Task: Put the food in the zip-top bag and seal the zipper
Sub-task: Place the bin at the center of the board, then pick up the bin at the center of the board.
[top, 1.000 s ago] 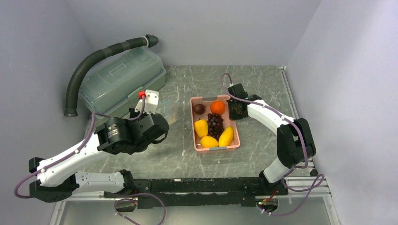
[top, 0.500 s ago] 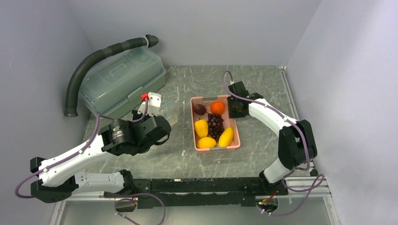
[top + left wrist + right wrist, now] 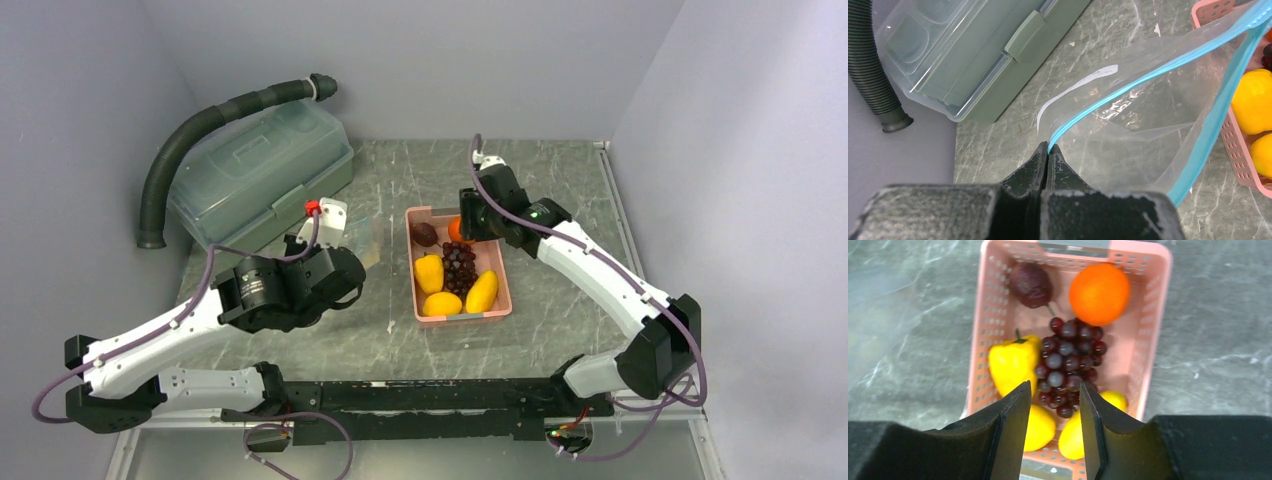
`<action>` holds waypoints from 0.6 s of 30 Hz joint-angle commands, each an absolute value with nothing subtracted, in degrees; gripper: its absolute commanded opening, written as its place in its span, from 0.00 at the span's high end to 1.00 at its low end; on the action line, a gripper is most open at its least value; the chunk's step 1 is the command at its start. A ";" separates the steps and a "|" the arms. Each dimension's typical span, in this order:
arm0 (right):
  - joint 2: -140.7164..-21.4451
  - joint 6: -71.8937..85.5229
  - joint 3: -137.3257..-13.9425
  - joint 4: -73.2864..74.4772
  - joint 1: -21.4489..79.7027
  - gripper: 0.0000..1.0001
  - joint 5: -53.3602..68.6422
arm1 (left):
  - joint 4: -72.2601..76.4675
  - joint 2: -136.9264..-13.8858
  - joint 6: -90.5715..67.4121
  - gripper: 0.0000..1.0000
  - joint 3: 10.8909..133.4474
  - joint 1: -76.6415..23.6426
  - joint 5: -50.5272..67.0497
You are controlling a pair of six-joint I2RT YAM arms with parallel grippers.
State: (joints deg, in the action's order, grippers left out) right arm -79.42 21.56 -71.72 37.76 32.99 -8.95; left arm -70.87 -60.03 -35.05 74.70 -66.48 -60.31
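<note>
My left gripper (image 3: 1048, 145) is shut on the near end of the teal zipper (image 3: 1128, 89) of the clear zip-top bag (image 3: 1148, 120). The bag hangs with its mouth gaping toward the pink basket (image 3: 497, 300). The food lies in that basket: an orange (image 3: 1099, 292), a dark reddish fruit (image 3: 1030, 284), a grape bunch (image 3: 1068, 360) and three yellow pieces (image 3: 1010, 362). Above the basket's far end my right gripper (image 3: 1054, 389) hovers open, with the grapes showing below its fingers and nothing held. In the top view the right gripper (image 3: 468, 224) partly hides the orange.
A green-grey lidded box (image 3: 260, 175) stands at the back left with a black ribbed hose (image 3: 200, 125) arching over it. The basket's wall (image 3: 984, 315) sits just right of the bag. Grey walls close in on three sides.
My right gripper swung from beside the basket's right rim to above its far end, and its jaws opened. The left arm shifted slightly right, still holding the bag.
</note>
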 commanded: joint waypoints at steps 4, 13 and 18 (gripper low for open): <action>-77.80 27.71 -72.62 35.91 40.39 0.55 -9.50 | -67.79 -57.52 -32.45 1.00 73.71 -66.71 -61.92; -81.54 31.37 -72.64 33.13 46.91 0.55 -9.76 | -66.92 -56.65 -33.42 1.00 69.67 -66.70 -62.42; -84.85 33.05 -71.66 30.54 49.56 0.55 -8.87 | -68.43 -56.31 -35.38 1.00 69.26 -66.71 -63.05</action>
